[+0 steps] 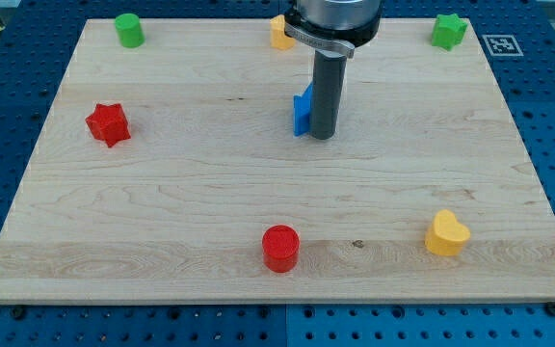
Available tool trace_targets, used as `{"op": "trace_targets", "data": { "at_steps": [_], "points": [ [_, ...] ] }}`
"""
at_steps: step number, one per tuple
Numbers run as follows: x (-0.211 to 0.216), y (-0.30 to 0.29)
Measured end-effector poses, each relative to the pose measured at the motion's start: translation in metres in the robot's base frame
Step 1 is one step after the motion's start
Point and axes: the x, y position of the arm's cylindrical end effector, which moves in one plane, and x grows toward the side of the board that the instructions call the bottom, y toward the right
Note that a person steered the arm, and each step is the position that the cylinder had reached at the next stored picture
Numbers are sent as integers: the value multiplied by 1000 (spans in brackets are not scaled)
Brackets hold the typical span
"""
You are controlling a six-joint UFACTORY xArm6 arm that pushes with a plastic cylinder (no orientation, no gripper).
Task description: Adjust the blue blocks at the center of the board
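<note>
A blue block (303, 112) stands near the board's middle, a little toward the view's top. My rod comes down from the view's top, and my tip (323, 134) rests on the board touching the blue block's right side. The rod hides part of the blue block, so I cannot make out its shape or whether a second blue block is behind it.
The wooden board (162, 212) holds a green cylinder (129, 30) top left, a green star-like block (448, 31) top right, a yellow block (279, 34) top centre, a red star (108, 123) left, a red cylinder (280, 248) bottom centre, and a yellow heart (446, 233) bottom right.
</note>
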Motion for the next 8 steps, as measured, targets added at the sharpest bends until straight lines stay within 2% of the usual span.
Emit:
{"op": "trace_targets", "data": {
  "at_steps": [2, 3, 4, 5, 6, 7, 8],
  "points": [
    [14, -8],
    [6, -62],
    [7, -83],
    [-26, -127],
    [-48, -110],
    [-53, -103],
    [-93, -99]
  ]
}}
